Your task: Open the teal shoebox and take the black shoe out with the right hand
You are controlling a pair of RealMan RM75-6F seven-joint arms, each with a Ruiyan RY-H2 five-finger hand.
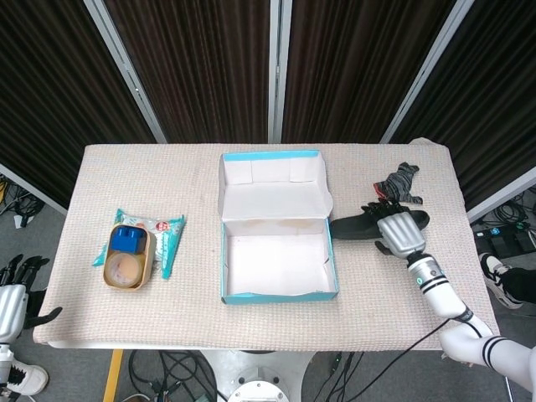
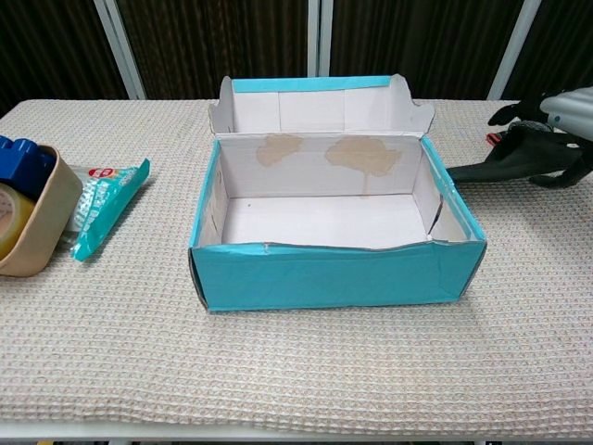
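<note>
Right robot hand [image 1: 401, 234] has let go of the black shoe [image 1: 362, 225], low over the table [image 1: 126, 180], just right of the open teal shoebox [image 1: 279, 292].

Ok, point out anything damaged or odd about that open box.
The open teal cardboard shoebox has two brownish stains on its white inner back wall, and its right side wall shows a tear near the front corner. Its front top edge looks slightly ragged. Nothing else stands out.
</note>
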